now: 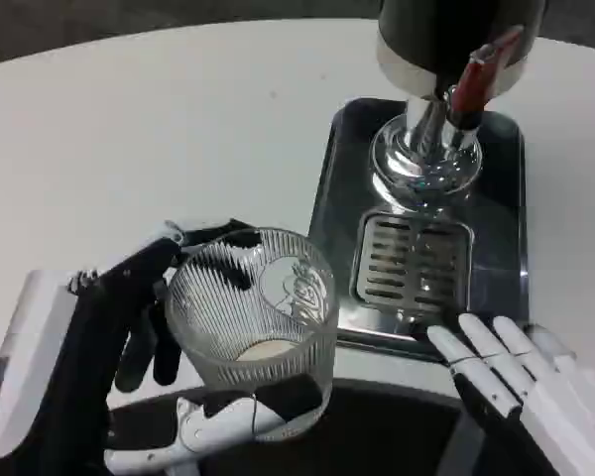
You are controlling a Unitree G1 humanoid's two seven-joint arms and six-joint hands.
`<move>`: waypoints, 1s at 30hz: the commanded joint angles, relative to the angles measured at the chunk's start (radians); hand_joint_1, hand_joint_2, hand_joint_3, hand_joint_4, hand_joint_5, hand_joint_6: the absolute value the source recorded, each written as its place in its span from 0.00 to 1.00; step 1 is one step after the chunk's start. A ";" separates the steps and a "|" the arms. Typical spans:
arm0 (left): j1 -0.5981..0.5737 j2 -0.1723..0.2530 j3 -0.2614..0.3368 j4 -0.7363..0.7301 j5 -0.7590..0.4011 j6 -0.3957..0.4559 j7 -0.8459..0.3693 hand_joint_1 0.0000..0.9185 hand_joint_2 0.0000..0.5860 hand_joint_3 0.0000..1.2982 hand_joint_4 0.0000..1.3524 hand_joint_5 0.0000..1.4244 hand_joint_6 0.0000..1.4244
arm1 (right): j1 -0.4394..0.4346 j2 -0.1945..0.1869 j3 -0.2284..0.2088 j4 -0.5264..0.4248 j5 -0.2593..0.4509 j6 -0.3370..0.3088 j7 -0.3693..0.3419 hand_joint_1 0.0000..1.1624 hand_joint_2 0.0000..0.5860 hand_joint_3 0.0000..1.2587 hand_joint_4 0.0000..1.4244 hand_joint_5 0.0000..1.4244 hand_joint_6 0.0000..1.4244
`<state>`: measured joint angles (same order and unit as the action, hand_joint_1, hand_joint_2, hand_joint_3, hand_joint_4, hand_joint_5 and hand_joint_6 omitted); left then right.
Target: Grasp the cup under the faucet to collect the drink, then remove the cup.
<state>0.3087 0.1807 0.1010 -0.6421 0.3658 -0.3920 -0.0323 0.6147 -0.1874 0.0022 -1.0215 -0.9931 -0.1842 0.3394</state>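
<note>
The left robot hand (pixel 129 337) is gripping a clear ribbed glass cup (pixel 253 327) at the lower left of the head view, its black fingers wrapping around the far side of the glass while a white thumb is pressing along the near base. The cup is standing upright in that grasp, just beside the left edge of the dark metal drip tray (pixel 342 178), apart from it and not under the spout. A small pale patch is showing at the bottom of the cup, with clear walls above it; whether there is any liquid in there is hard to tell through the ribbing.

The right robot hand (pixel 516 382) is hovering at the lower right with its white fingers stretched out flat and slightly apart, holding nothing, its fingertips (pixel 446 342) reaching just to the near edge of the tray.

On the tray, a slotted steel drain grate (pixel 412 263) is sitting toward the near side, and behind it a shiny chrome pedestal (pixel 424 159) is rising to the dark body of the drink dispenser (pixel 446 35). A red tap lever (pixel 481 74) is sticking out from the dispenser above the grate. The tray is resting on the round white tabletop (pixel 149 129), whose near edge is curving past both hands.
</note>
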 commanded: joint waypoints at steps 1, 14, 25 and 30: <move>0.015 0.003 -0.007 -0.017 0.001 -0.018 -0.001 0.60 0.08 0.73 0.78 0.88 1.00 | 0.023 0.005 -0.008 -0.016 0.008 -0.001 0.012 0.38 0.72 0.06 0.00 0.00 0.00; 0.031 0.009 -0.008 -0.032 -0.007 -0.028 -0.004 0.60 0.08 0.74 0.78 0.88 1.00 | 0.037 0.008 -0.014 -0.026 0.015 -0.008 0.011 0.38 0.72 0.06 0.00 0.00 0.00; 0.034 0.010 -0.014 -0.034 -0.005 -0.028 -0.003 0.60 0.08 0.74 0.78 0.88 1.00 | 0.031 0.014 -0.032 -0.026 0.035 -0.012 0.019 0.38 0.72 0.06 0.00 0.00 0.00; 0.025 0.008 -0.025 -0.030 0.002 -0.023 -0.004 0.60 0.08 0.74 0.78 0.88 1.00 | 0.029 0.018 -0.044 -0.026 0.053 -0.011 0.023 0.38 0.74 0.06 0.00 0.00 0.00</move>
<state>0.3393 0.1874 0.0905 -0.6501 0.3662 -0.3921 -0.0336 0.6328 -0.1700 -0.0299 -1.0300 -0.9538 -0.1847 0.3511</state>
